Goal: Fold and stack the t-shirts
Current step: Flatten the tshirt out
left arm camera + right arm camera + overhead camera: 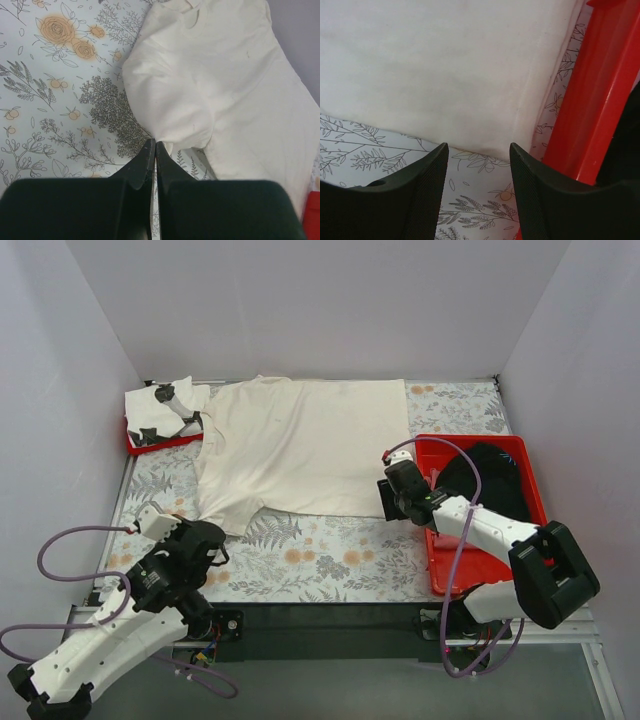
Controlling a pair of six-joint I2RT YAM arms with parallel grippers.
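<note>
A large cream t-shirt (300, 440) lies spread flat on the floral table, collar to the left. My left gripper (212, 538) is shut, and its tips (153, 145) hover above the hem of the near sleeve (170, 110). No cloth shows between the jaws. My right gripper (388, 502) is open and low over the table. The shirt's bottom hem corner (490, 147) lies just ahead of its gap (477, 150), which is empty. A white tee with black marks (165, 405) sits in the far-left tray. A black tee (490, 480) lies in the right tray.
A red tray (150, 445) stands at the back left. A larger red tray (445, 560) stands on the right, its wall (590, 100) close beside my right gripper. White walls enclose the table on three sides.
</note>
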